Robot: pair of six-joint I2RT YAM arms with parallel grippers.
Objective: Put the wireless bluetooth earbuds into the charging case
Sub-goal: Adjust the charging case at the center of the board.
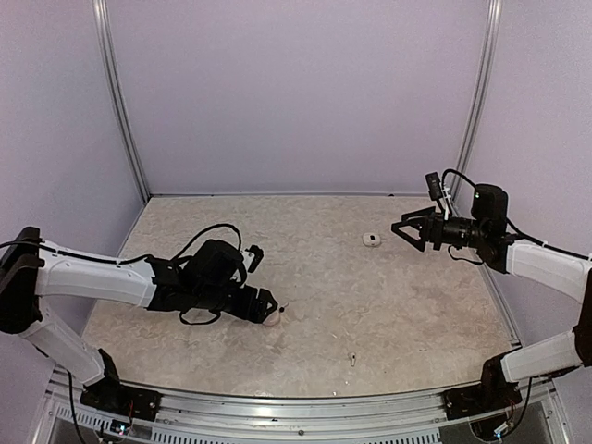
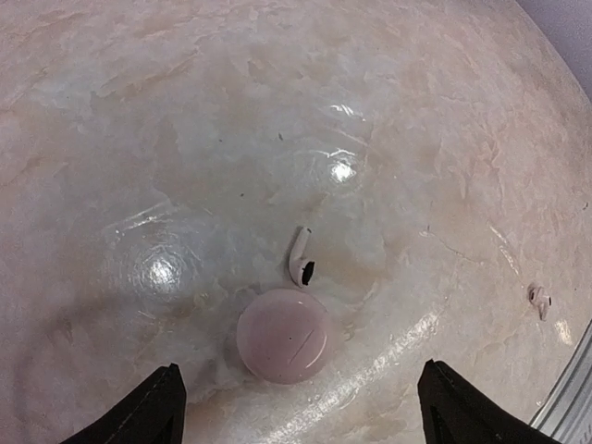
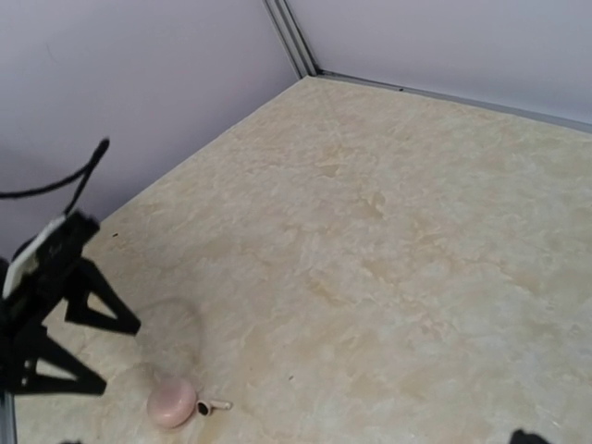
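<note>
A closed pink round charging case lies on the marble-patterned table. A pale short-stemmed earbud lies just beyond it, almost touching. My left gripper is open, low over the table, with its jaws standing either side of the case and apart from it. A second earbud lies further right; it also shows in the top view. My right gripper is open and empty, held above the table at the right. The right wrist view shows the pink case and the earbud from afar.
A small white round case lies on the table just left of my right gripper. The metal front rail runs along the near edge. Pale walls enclose the table on three sides. My left arm shows in the right wrist view.
</note>
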